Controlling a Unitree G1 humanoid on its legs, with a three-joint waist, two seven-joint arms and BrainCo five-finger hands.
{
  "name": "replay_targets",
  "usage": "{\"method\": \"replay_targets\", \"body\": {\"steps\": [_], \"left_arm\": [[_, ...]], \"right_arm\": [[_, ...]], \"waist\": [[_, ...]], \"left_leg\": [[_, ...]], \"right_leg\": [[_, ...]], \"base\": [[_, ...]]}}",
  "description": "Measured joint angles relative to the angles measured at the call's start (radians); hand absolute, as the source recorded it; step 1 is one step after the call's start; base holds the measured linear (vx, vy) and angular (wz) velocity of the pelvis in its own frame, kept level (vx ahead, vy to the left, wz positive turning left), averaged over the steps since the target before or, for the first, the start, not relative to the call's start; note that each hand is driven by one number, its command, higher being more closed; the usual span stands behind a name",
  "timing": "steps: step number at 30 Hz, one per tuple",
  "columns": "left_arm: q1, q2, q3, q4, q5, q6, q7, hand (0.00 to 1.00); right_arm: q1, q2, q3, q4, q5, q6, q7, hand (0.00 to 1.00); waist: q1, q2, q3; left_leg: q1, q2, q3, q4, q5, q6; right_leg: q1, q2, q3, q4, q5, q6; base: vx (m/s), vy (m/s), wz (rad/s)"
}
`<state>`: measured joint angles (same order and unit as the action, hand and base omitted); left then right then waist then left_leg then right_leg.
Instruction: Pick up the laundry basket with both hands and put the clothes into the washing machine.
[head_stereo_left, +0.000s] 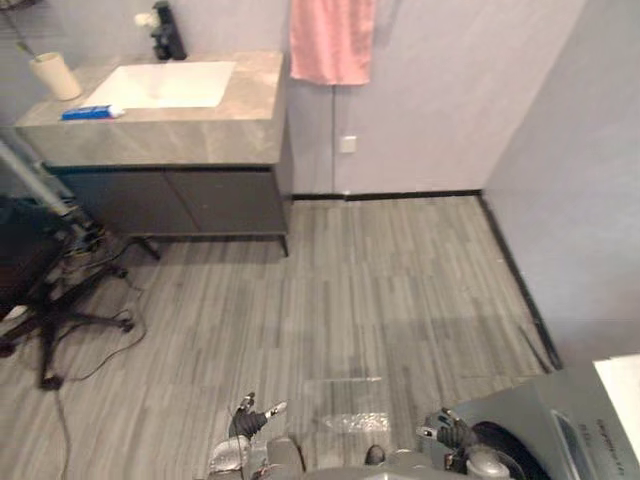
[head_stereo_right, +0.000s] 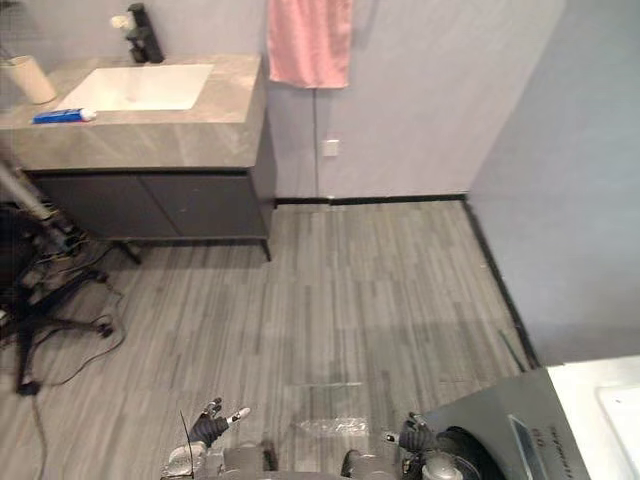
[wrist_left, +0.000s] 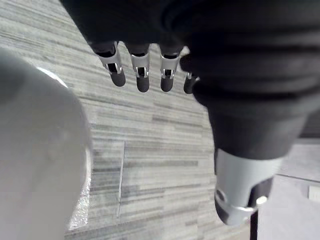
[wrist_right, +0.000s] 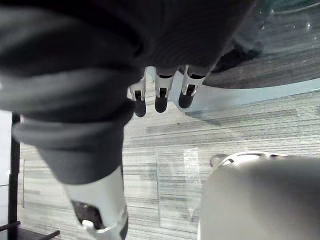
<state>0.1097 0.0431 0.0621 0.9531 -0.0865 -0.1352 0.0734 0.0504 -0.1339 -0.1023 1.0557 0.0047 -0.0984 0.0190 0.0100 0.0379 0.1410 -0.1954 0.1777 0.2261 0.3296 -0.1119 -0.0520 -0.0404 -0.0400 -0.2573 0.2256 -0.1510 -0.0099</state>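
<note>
The grey washing machine (head_stereo_left: 565, 420) stands at the lower right, its dark round door (head_stereo_left: 500, 452) facing the floor space. My left hand (head_stereo_left: 250, 422) hangs low near the bottom edge, open and holding nothing. My right hand (head_stereo_left: 448, 434) hangs just left of the machine's door, also open and holding nothing. In the left wrist view the left hand's fingers (wrist_left: 142, 75) point straight down over bare grey floor, the thumb (wrist_left: 240, 190) apart from them. In the right wrist view the right hand's fingers (wrist_right: 161, 97) hang relaxed beside the machine's glass door (wrist_right: 285, 55).
A grey vanity (head_stereo_left: 170, 135) with a white sink (head_stereo_left: 165, 85), a cup (head_stereo_left: 55, 75) and a blue tube (head_stereo_left: 90, 112) stands at the back left. A pink towel (head_stereo_left: 332, 40) hangs on the back wall. An office chair base (head_stereo_left: 55, 315) and cables sit at the left.
</note>
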Motion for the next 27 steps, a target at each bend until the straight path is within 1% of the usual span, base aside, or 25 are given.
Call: {"method": "replay_targets", "body": {"steps": [1, 3, 5, 8, 9, 10, 12, 14, 15, 17, 18, 19, 20, 21, 22, 24, 27], "left_arm": [[-0.003, 0.0, 0.019, 0.001, -0.002, 0.0, -0.001, 0.0], [-0.001, -0.002, 0.063, -0.001, -0.008, -0.001, 0.0, 0.0], [0.0, -0.004, 0.091, 0.0, -0.02, -0.001, 0.001, 0.0], [0.001, -0.019, 0.13, -0.001, -0.031, 0.0, -0.002, 0.0], [0.003, -0.022, 0.139, -0.001, -0.032, 0.0, -0.003, 0.0], [0.006, -0.028, 0.146, 0.0, -0.031, 0.001, -0.005, 0.0], [0.008, -0.03, 0.145, 0.0, -0.027, 0.001, -0.009, 0.0], [0.009, -0.026, 0.129, 0.014, -0.01, 0.001, -0.01, 0.0], [0.005, -0.022, 0.118, 0.022, 0.003, 0.001, -0.008, 0.0], [0.001, -0.011, 0.087, 0.031, 0.014, 0.001, -0.008, 0.0], [0.002, 0.002, 0.07, 0.04, 0.018, 0.002, -0.007, 0.0], [-0.002, 0.013, 0.053, 0.045, 0.021, 0.002, -0.006, 0.0], [-0.008, 0.016, 0.05, 0.048, 0.023, 0.0, -0.002, 0.0], [-0.005, 0.013, 0.05, 0.052, 0.025, 0.0, 0.004, 0.0], [-0.005, 0.01, 0.05, 0.054, 0.027, 0.0, 0.008, 0.0], [-0.001, 0.005, 0.05, 0.058, 0.027, -0.001, 0.023, 0.0], [0.004, 0.003, 0.049, 0.06, 0.017, -0.001, 0.038, 0.0]], "right_arm": [[0.003, 0.0, 0.0, -0.003, 0.001, 0.001, -0.004, 0.0], [0.005, 0.015, 0.004, -0.011, 0.002, 0.001, -0.017, 0.0], [0.003, 0.035, 0.015, -0.017, 0.006, 0.001, -0.019, 0.0], [0.003, 0.054, 0.043, -0.023, 0.021, -0.001, -0.018, 0.0], [0.002, 0.058, 0.042, -0.024, 0.023, -0.001, -0.019, 0.0], [0.003, 0.066, 0.041, -0.028, 0.025, -0.001, -0.02, 0.0], [0.005, 0.069, 0.041, -0.028, 0.025, -0.001, -0.02, 0.0], [0.005, 0.071, 0.041, -0.021, 0.024, 0.0, -0.018, 0.0], [-0.006, 0.069, 0.041, -0.02, 0.023, 0.0, -0.016, 0.0], [-0.007, 0.068, 0.044, -0.02, 0.022, 0.0, -0.016, 0.0], [-0.004, 0.073, 0.046, -0.019, 0.022, -0.001, -0.016, 0.0], [0.006, 0.076, 0.046, -0.012, 0.021, -0.001, -0.016, 0.0], [0.017, 0.077, 0.044, 0.004, 0.02, -0.001, -0.017, 0.0], [0.016, 0.075, 0.046, 0.023, 0.019, -0.001, -0.018, 0.0], [0.017, 0.073, 0.049, 0.028, 0.018, -0.001, -0.018, 0.0], [0.015, 0.066, 0.064, 0.044, 0.015, -0.001, -0.017, 0.0], [0.015, 0.066, 0.06, 0.057, 0.014, -0.002, -0.018, 0.0]], "waist": [[0.006, 0.0, 0.0], [0.012, -0.022, 0.005], [0.016, -0.031, 0.001], [0.035, -0.032, -0.002], [0.035, -0.034, -0.005], [0.032, -0.039, -0.008], [0.03, -0.047, -0.014], [0.027, -0.055, -0.04], [0.02, -0.054, -0.042], [0.003, -0.043, -0.045], [-0.005, -0.055, -0.05], [-0.009, -0.073, -0.058], [-0.008, -0.073, -0.075], [0.003, -0.071, -0.087], [0.006, -0.069, -0.095], [0.005, -0.06, -0.108], [0.004, -0.059, -0.109]], "left_leg": [[0.007, -0.013, 0.001, -0.014, 0.009, -0.001], [0.013, -0.055, -0.008, -0.059, 0.021, 0.015], [0.017, -0.073, -0.009, -0.062, 0.025, 0.026], [0.039, -0.081, 0.018, -0.048, 0.0, 0.057], [0.043, -0.082, 0.024, -0.043, -0.007, 0.057], [0.057, -0.093, 0.032, -0.027, -0.039, 0.055], [0.069, -0.103, 0.042, -0.017, -0.054, 0.06], [0.082, -0.122, 0.051, -0.041, -0.062, 0.073], [0.087, -0.122, 0.048, -0.055, -0.062, 0.074], [0.089, -0.108, 0.038, -0.056, -0.061, 0.07], [0.093, -0.115, 0.028, -0.06, -0.053, 0.057], [0.105, -0.122, 0.011, -0.072, -0.048, 0.049], [0.123, -0.12, 0.001, -0.114, -0.025, 0.037], [0.138, -0.117, -0.002, -0.154, 0.003, 0.033], [0.14, -0.114, -0.003, -0.174, 0.015, 0.032], [0.148, -0.112, -0.009, -0.23, 0.046, 0.024], [0.186, -0.108, -0.022, -0.267, 0.059, 0.017]], "right_leg": [[0.001, -0.012, 0.005, 0.003, -0.002, 0.01], [0.002, -0.042, -0.004, -0.006, 0.004, 0.031], [0.003, -0.054, -0.009, -0.013, 0.009, 0.04], [0.019, -0.068, 0.013, -0.013, 0.009, 0.054], [0.019, -0.069, 0.02, -0.007, 0.005, 0.06], [0.014, -0.089, 0.039, 0.035, -0.022, 0.079], [0.0, -0.107, 0.051, 0.076, -0.047, 0.088], [-0.036, -0.135, 0.074, 0.133, -0.064, 0.102], [-0.07, -0.136, 0.095, 0.177, -0.07, 0.099], [-0.092, -0.13, 0.101, 0.15, -0.068, 0.094], [-0.082, -0.13, 0.104, 0.091, -0.029, 0.084], [-0.065, -0.132, 0.103, 0.067, 0.023, 0.116], [-0.044, -0.119, 0.094, 0.025, 0.034, 0.109], [-0.026, -0.103, 0.09, -0.024, 0.052, 0.103], [-0.02, -0.096, 0.087, -0.051, 0.064, 0.098], [0.017, -0.069, 0.076, -0.148, 0.108, 0.089], [0.053, -0.054, 0.075, -0.183, 0.117, 0.082]], "base": [[0.02, 0.14, 0.2], [0.04, 0.183, 0.27], [0.06, 0.123, 0.14], [0.03, 0.098, -0.13], [0.02, 0.087, -0.3], [0.01, 0.071, -0.23], [0.0, 0.063, -0.18], [0.05, 0.028, -0.19], [0.05, 0.003, -0.11], [0.05, -0.024, 0.11], [0.08, -0.064, 0.39], [0.13, -0.105, 0.41], [0.19, -0.141, 0.27], [0.17, -0.115, 0.09], [0.18, -0.103, 0.02], [0.14, -0.069, -0.01], [0.07, -0.059, -0.05]]}}
